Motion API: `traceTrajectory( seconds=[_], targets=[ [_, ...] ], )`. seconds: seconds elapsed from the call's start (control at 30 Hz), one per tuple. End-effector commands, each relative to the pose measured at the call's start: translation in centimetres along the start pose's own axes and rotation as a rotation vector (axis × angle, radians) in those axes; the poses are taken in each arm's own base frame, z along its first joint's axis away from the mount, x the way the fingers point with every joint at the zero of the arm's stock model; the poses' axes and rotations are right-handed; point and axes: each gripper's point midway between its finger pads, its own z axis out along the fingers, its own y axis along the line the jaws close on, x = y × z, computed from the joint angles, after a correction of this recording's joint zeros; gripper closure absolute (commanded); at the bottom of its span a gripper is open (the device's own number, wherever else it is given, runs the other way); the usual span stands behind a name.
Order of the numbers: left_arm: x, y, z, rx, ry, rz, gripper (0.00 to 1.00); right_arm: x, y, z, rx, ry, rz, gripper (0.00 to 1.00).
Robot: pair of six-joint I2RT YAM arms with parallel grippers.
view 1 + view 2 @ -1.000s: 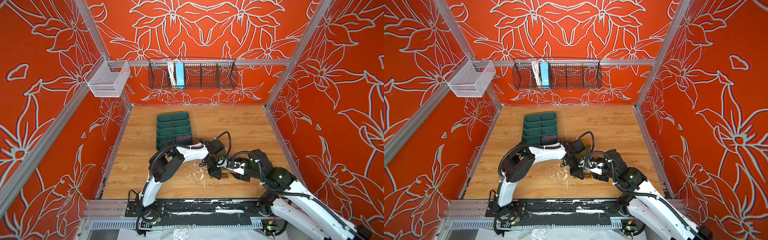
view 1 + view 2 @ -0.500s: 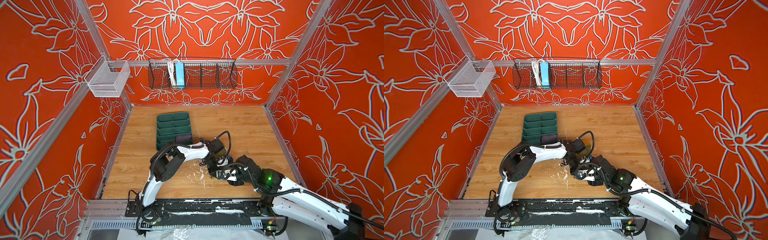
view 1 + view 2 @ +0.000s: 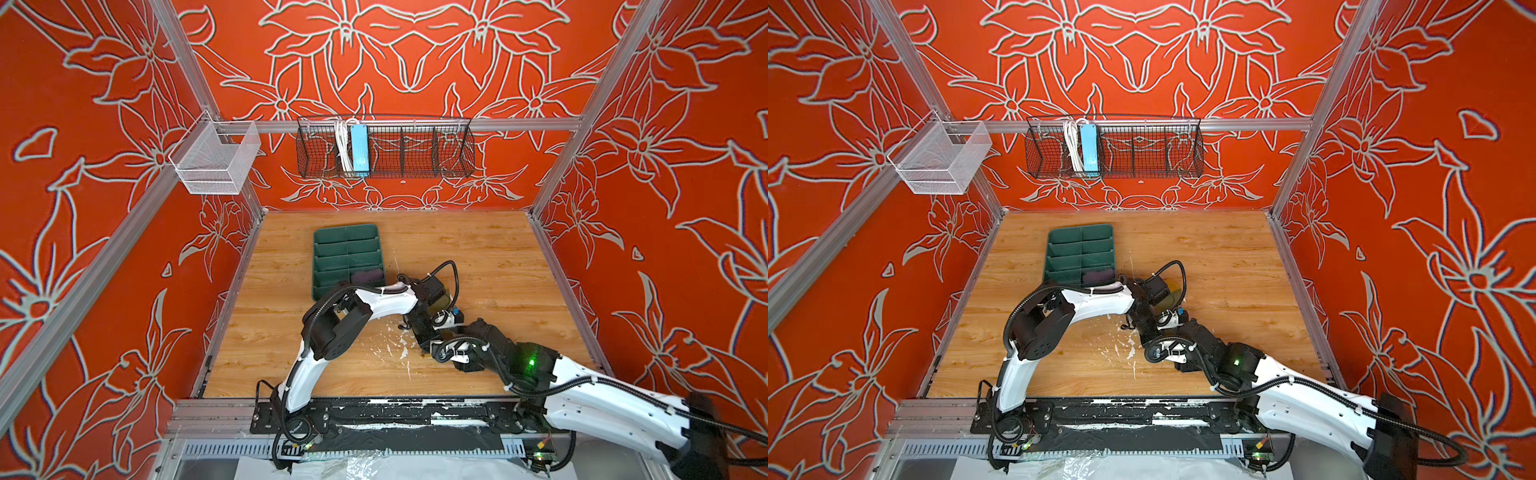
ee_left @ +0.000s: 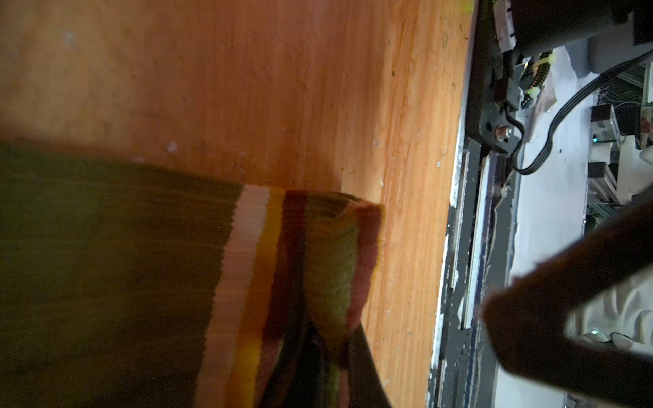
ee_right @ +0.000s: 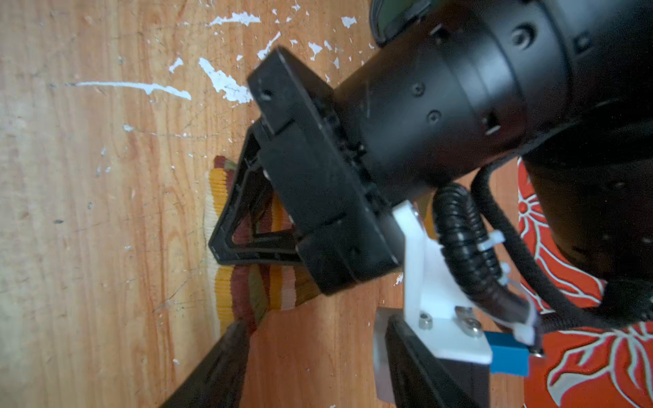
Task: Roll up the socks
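Two socks, two states. The purple fabric sock [image 3: 368,275] looks bundled and sits in the dark green divided plastic tray [image 3: 332,249], in the compartment at its near right corner. The olive green fabric ankle sock with cream, mustard and brown stripes [image 4: 106,265] lies flat on the wooden tabletop [image 3: 478,257], just off that same tray corner, on the side toward the robot base. In both top views it is mostly hidden under the left arm; only a mustard-olive patch shows [image 3: 1173,291].

The left gripper [image 5: 215,247] is clamped tight on the striped cuff [image 5: 226,300], low at the tabletop. The right gripper [image 5: 314,328] is spread wide with nothing between its fingers. One fingertip [image 5: 236,332] touches the cuff's corner.

Key relation: the cuff edge runs along the right gripper's fingers, not across them. The sock's length runs the way that gripper opens. The long axis seems to go from the cuff, the end farthest from the tray, to the mustard end beside the tray corner. The left gripper is nearer. Likely next step: roll the cuff toward the tray-side end.
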Motion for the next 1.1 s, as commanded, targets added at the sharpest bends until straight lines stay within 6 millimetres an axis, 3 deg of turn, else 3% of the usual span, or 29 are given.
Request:
traceTrajectory(
  seconds=[0.0,0.37,0.8,1.07],
  targets=[
    [5.3,5.8,2.3,-0.154,0.167,-0.121,0.93,-0.1,-0.9,0.6,0.057,0.012,0.04,0.35],
    [4.9,7.8,1.5,-0.168,0.157,-0.143,0.93,1.1,-0.7,1.5,0.07,0.082,0.003,0.31],
    [5.2,7.9,1.5,-0.15,0.129,-0.149,0.93,0.8,-1.5,2.6,0.102,0.102,0.04,0.31],
    [5.0,7.9,1.5,-0.151,0.12,-0.146,0.93,1.0,-0.4,3.6,0.056,0.115,0.026,0.31]
  ],
)
